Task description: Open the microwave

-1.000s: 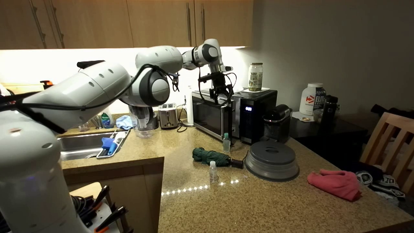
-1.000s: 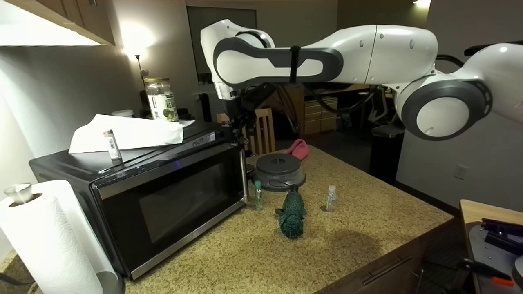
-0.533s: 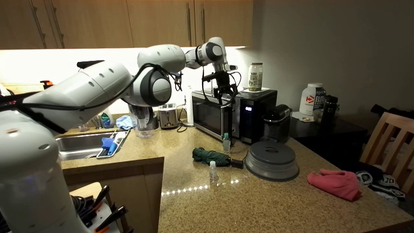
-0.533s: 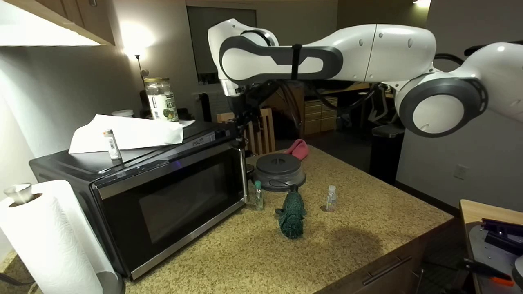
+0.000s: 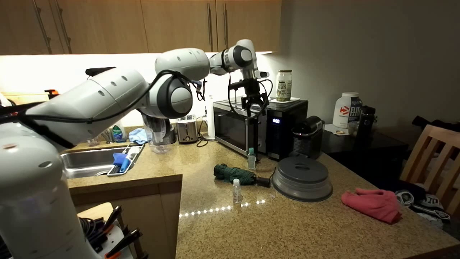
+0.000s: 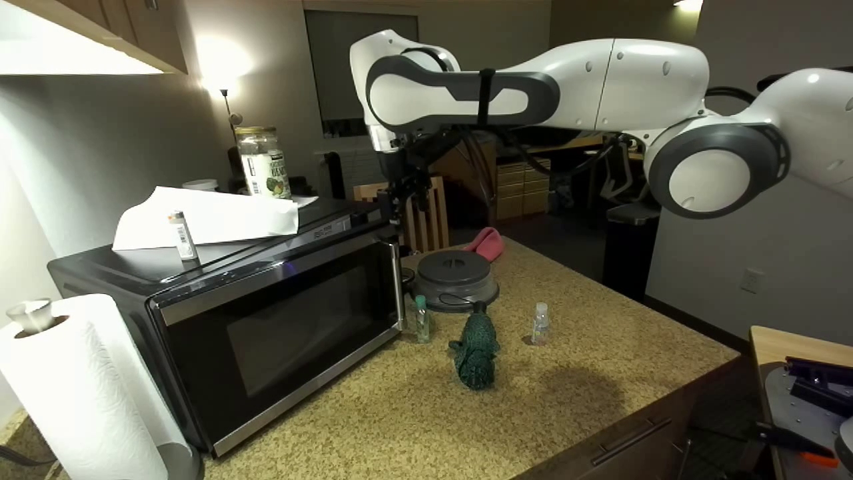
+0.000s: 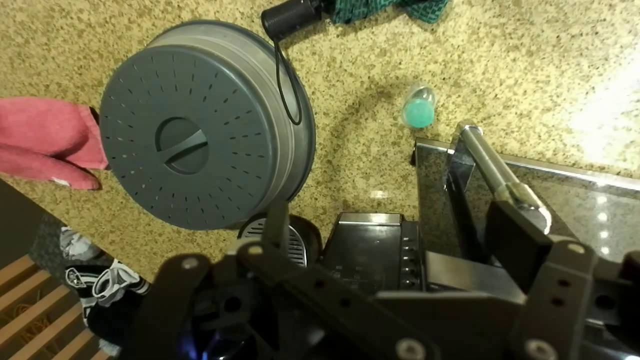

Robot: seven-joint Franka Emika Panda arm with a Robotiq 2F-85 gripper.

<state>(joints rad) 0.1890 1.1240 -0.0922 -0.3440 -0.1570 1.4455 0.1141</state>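
Jaws spread wide, my claw [image 7: 390,217] hung released near the upper end of the silver handle [image 7: 490,160] on the microwave [image 6: 266,320]. In the wrist view one of my fingers [image 7: 515,240] overlapped that end; whether it touched the metal, I could not tell. The microwave sat on a speckled counter [image 6: 600,333], its wide glass door [image 5: 230,127] ajar, the handle side standing out from the control panel [image 5: 278,138]. Just beside the door's lower corner on that side, a green-capped bottle [image 6: 422,320] stood upright. Near it lay a folded green umbrella [image 6: 477,350], its cord crossing the rim of a grey domed cover [image 6: 453,267]. A clear bottle [image 6: 540,325] stood a little apart from the umbrella. A black coffee maker [image 5: 307,138] stood just beside the end of the microwave with the control panel, and a paper towel roll [image 6: 83,393] just beside the opposite end. On the microwave's top, a labelled jar [image 5: 284,86] stood near white paper [image 6: 206,217]. Near the cover, a pink cloth [image 5: 372,205] lay at the counter's edge.
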